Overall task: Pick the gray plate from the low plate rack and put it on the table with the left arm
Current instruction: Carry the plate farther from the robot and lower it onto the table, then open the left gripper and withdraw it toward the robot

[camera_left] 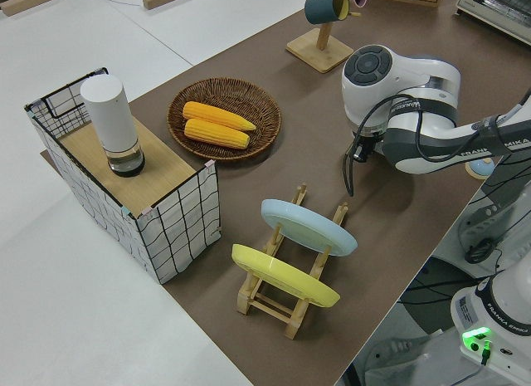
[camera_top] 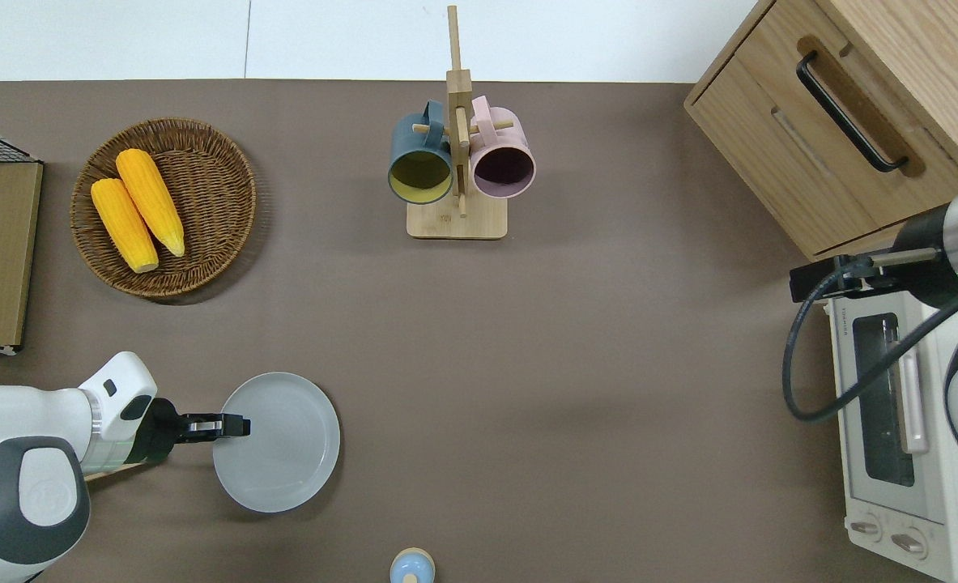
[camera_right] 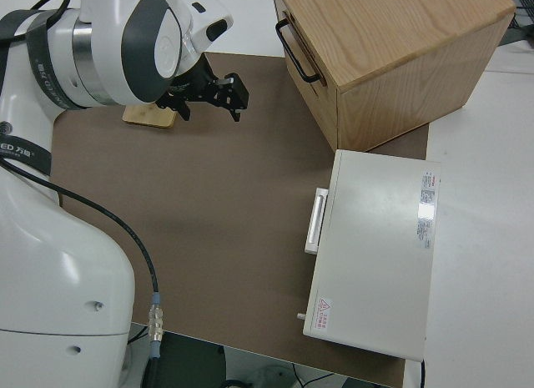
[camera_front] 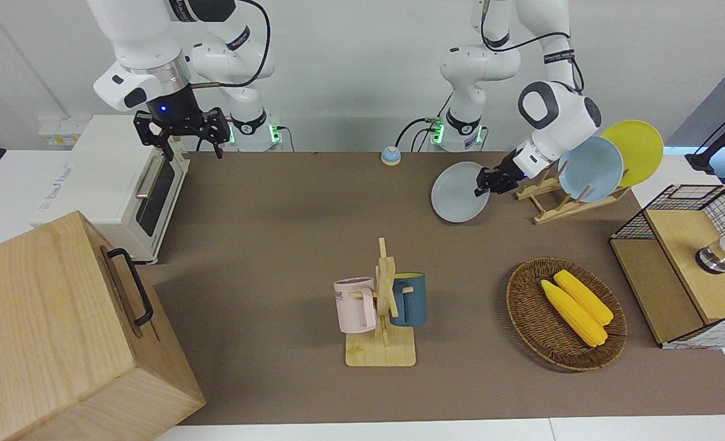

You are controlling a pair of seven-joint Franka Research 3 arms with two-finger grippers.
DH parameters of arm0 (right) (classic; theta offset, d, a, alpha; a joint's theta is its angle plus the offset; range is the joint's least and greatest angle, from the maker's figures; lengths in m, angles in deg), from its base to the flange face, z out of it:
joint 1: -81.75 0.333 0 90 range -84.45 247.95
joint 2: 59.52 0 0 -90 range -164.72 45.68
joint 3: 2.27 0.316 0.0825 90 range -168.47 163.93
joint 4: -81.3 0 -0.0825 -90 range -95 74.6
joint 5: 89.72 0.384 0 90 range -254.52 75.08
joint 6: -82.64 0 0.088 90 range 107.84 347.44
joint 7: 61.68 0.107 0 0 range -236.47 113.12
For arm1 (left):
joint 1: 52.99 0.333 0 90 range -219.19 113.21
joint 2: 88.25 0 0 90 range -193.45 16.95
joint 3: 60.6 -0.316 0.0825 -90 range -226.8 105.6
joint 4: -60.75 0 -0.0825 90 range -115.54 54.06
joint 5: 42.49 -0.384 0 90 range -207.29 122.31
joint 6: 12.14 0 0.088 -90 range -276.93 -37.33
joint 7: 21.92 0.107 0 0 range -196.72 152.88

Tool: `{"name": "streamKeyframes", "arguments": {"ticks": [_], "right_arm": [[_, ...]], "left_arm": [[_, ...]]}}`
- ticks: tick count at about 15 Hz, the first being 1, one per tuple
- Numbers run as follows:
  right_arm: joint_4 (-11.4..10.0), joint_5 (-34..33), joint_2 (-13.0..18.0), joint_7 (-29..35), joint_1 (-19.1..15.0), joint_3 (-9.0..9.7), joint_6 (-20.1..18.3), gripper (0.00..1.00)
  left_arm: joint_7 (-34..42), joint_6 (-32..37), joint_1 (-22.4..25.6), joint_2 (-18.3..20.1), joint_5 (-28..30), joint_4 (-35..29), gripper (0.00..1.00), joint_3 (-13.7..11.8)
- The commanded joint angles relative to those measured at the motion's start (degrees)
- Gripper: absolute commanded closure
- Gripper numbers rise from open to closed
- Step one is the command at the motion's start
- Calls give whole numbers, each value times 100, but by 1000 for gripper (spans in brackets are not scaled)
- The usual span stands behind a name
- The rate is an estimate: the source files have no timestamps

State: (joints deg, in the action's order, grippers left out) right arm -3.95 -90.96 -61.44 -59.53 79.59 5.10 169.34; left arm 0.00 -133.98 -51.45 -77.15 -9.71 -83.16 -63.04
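Note:
The gray plate (camera_front: 457,195) (camera_top: 280,444) hangs low over the brown table (camera_front: 288,245) (camera_top: 568,364), slightly tilted, beside the low plate rack (camera_front: 552,205) (camera_left: 282,299). My left gripper (camera_front: 483,185) (camera_top: 237,425) is shut on the plate's rim at the rack side. I cannot tell whether the plate touches the table. The rack holds a sky-blue plate (camera_front: 590,168) (camera_left: 307,227) and a yellow plate (camera_front: 635,150) (camera_left: 282,276). In the left side view the arm hides the gray plate. My right gripper (camera_front: 190,131) (camera_right: 209,96) is parked and open.
A mug stand (camera_front: 383,306) with a pink and a blue mug stands mid-table. A wicker basket (camera_front: 527,318) holds two corn cobs. A wire-sided shelf (camera_front: 681,263), a wooden cabinet (camera_front: 62,331), a toaster oven (camera_front: 111,184) and a small blue knob (camera_front: 390,155) ring the table.

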Motion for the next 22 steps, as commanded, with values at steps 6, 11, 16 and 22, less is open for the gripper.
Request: {"name": "streamKeyframes", "arguments": {"ticks": [6, 11, 16, 22], "right_arm": [[122, -17, -54, 75, -127, 115, -92, 17], [114, -17, -54, 75, -127, 115, -92, 17], [114, -17, -54, 75, -127, 115, -92, 17], [122, -17, -54, 75, -127, 115, -92, 17]], "left_arm": [[101, -568, -31, -240, 9, -137, 811, 68], [101, -657, -49, -275, 9, -120, 2, 103], [66, -675, -49, -205, -52, -58, 2, 112], [-485, -578, -66, 85, -569, 135, 2, 138]]}}
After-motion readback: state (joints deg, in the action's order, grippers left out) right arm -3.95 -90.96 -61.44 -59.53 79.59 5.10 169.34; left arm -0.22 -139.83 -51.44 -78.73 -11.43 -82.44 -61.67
